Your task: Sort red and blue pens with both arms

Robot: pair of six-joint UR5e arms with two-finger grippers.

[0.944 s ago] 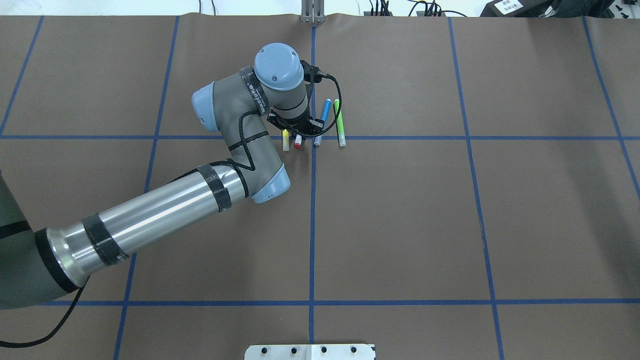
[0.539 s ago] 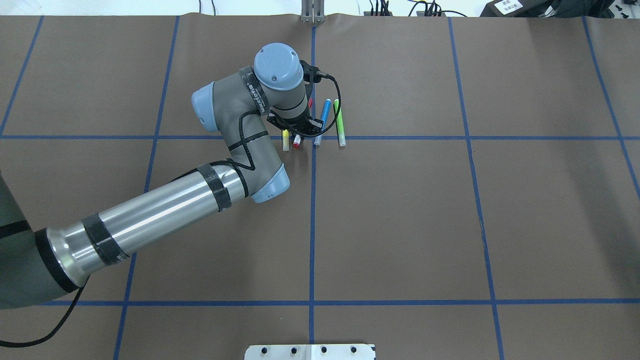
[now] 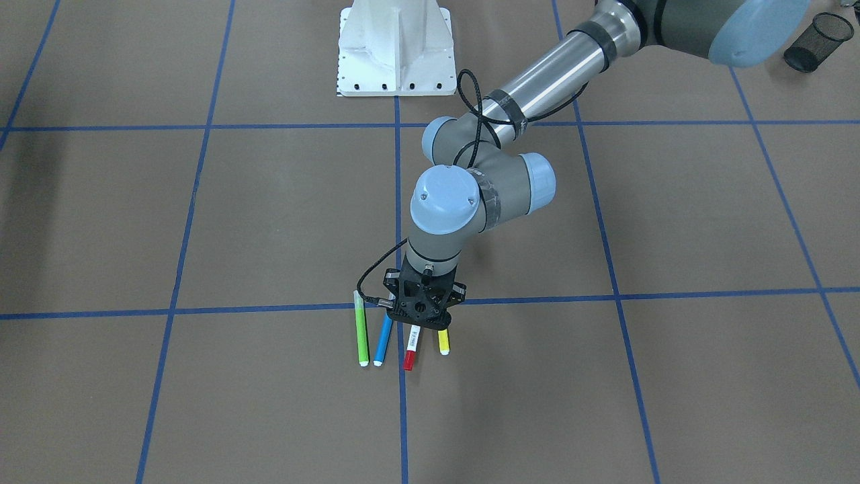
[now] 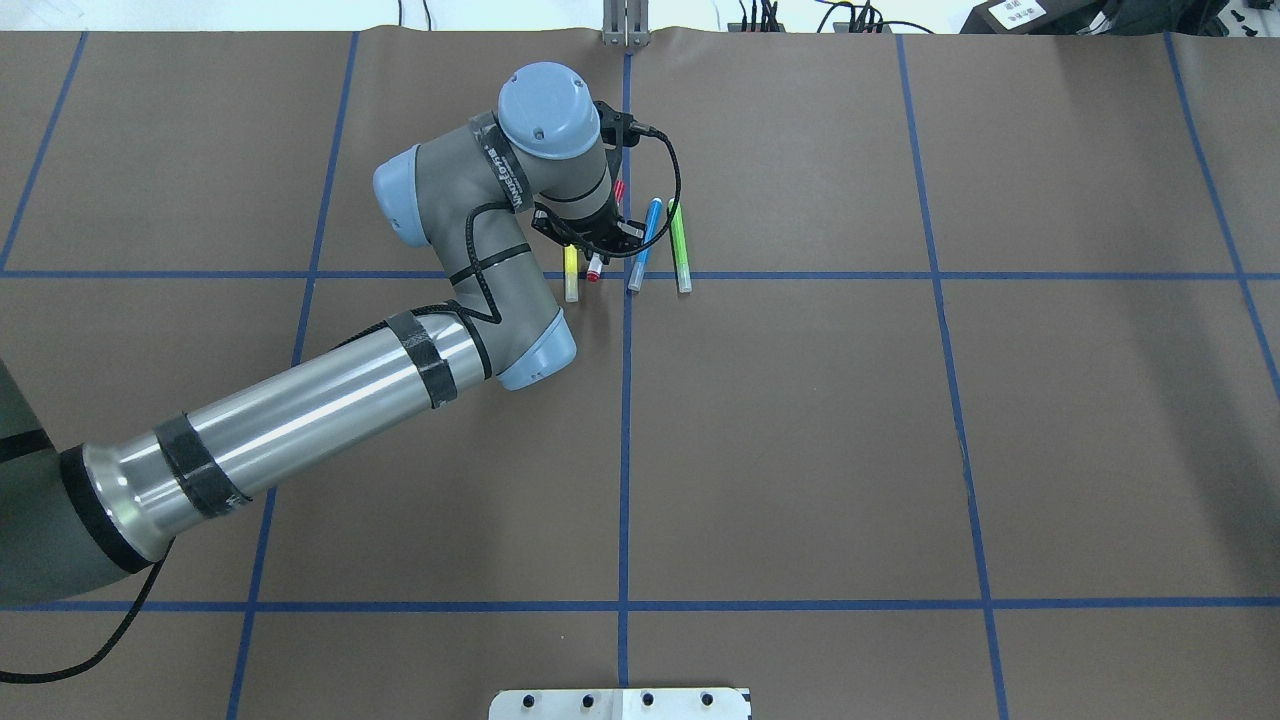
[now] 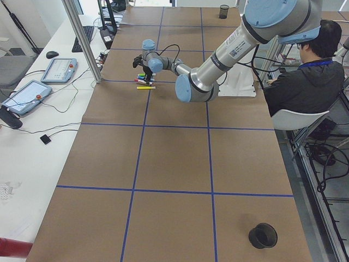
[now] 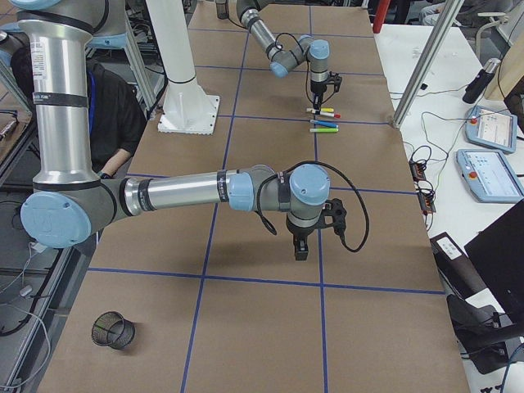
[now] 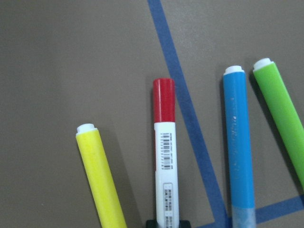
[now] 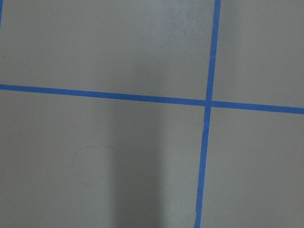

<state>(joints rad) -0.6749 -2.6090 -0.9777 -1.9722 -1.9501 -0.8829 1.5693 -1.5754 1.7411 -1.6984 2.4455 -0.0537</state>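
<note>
1. The left gripper [image 3: 422, 316] points straight down over the row of markers. Its jaws are drawn in narrow on the white barrel of the red pen [image 7: 165, 156]. Only a sliver of black finger shows at the bottom edge of the wrist view, so I judge the grip rather than see it. I cannot tell whether the pen is off the mat [image 4: 800, 420].
2. A pinch on a smooth round barrel can let the pen pivot or slide. In the front view its capped end already points slightly off the line of its neighbours.
3. The yellow marker [image 7: 100, 175] lies just beside the red pen on one side. The blue pen [image 7: 239, 142] lies on the other side, across a blue tape line [image 7: 183, 109]. A tilted or sideways lift could clip either one and set it rolling.
4. The black cable [image 4: 672, 185] loops out from the wrist over the blue pen and the green marker [image 7: 282, 114]. If the wrist swings away low, that loop may drag across them.
5. The blue pen rests flat on the mat, close against the green marker. A slightly misplaced grasp there could take the wrong one.
6. The right gripper [image 6: 300, 246] hangs over bare mat, well apart from the markers. I cannot tell how its jaws stand. If it comes in while the left arm is above the row, the two arms could crowd each other.
7. A black mesh cup [image 6: 113, 329] stands far off near the table edge, so any carry that way would be long and would test the grip.
</note>
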